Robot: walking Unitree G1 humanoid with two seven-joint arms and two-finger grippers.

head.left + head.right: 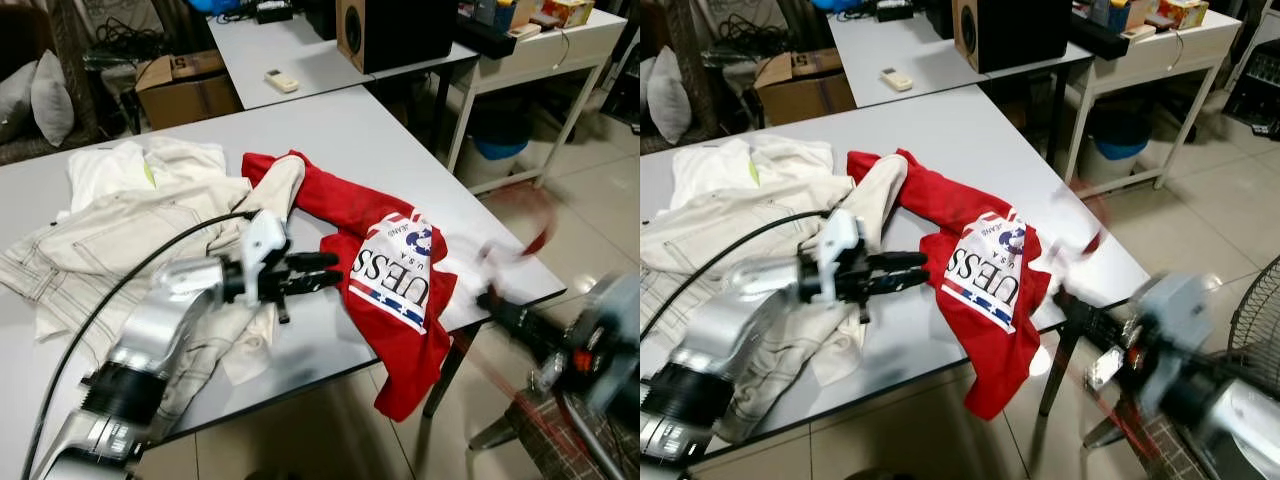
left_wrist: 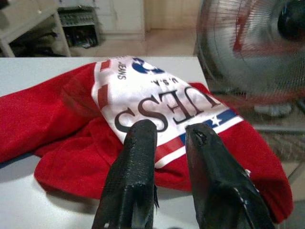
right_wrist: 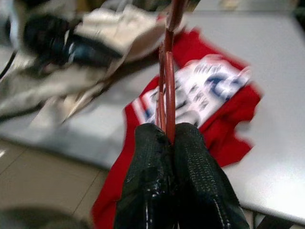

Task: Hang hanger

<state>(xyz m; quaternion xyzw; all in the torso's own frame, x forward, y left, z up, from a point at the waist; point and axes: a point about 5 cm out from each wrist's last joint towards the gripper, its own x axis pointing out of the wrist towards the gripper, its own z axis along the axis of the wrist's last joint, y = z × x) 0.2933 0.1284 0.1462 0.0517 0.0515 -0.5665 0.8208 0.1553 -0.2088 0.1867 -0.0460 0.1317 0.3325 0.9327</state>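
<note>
While the right gripper [image 3: 167, 138] at the lower right pinches the thin red hanger [image 3: 167, 71] between closed fingers, the hanger shows as a motion-blurred streak over the grey table's [image 1: 380, 130] right corner. The left gripper [image 1: 325, 272], fingers slightly parted and empty, hovers mid-frame beside a red printed T-shirt [image 1: 400, 290] draped over the edge; cream garments [image 1: 130, 230] lie at left.

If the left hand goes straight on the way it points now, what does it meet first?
Most likely the red T-shirt with the white printed panel: the left hand points at it over the grey table.
</note>
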